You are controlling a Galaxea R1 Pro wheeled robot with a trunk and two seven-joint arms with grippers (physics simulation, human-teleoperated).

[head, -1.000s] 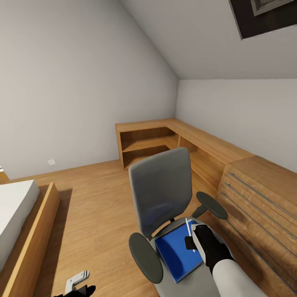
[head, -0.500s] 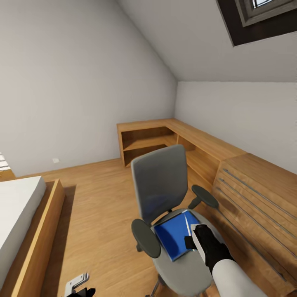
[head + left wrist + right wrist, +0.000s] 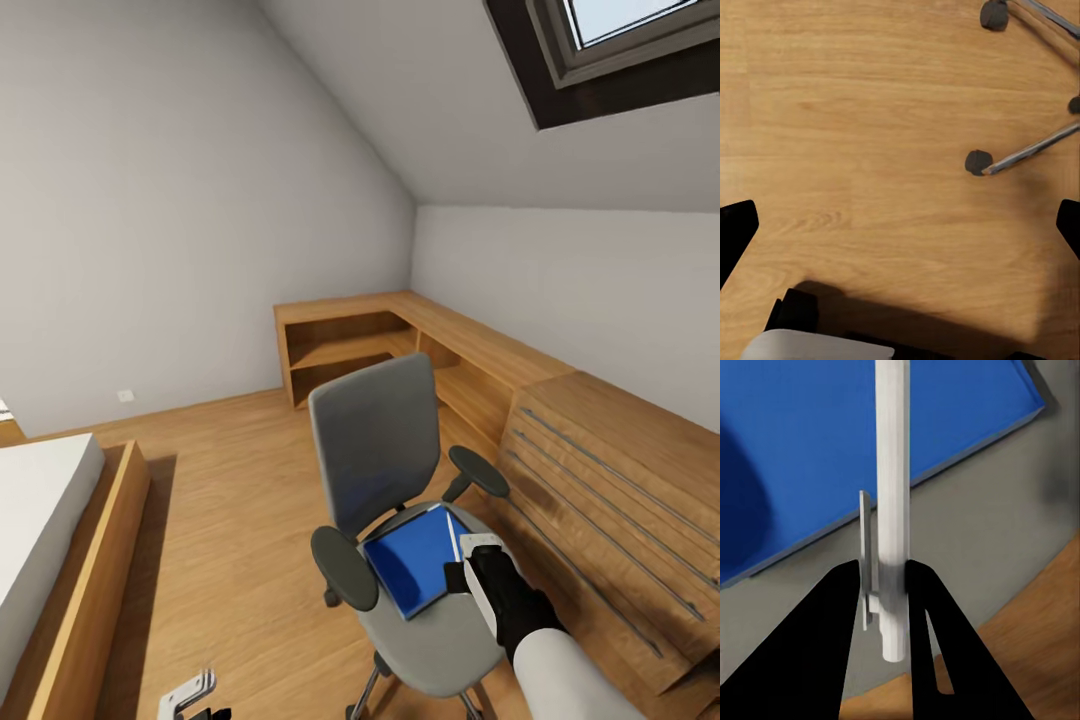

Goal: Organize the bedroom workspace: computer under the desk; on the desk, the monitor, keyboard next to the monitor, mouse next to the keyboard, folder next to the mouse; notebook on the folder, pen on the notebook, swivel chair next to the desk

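Pen (image 3: 892, 472) pinched in right gripper (image 3: 889, 577), held over folder (image 3: 415, 558) on swivel chair (image 3: 378, 455).

R fingers (image 3: 847, 607) clamp the white stick near its lower end, most of its length sticking out past the tips; prob. light, stiff, smooth, so it may pivot or slip w/ a fast swing. Folder lies flat on the grey seat, thin and rigid-looking; best taken at the edge nearest the seat front, likely needing a slide off the seat to get under it. Left gripper (image 3: 900, 232) hangs spread apart over bare wood floor (image 3: 870, 112), nothing in it, chair castor (image 3: 978, 161) nearby.
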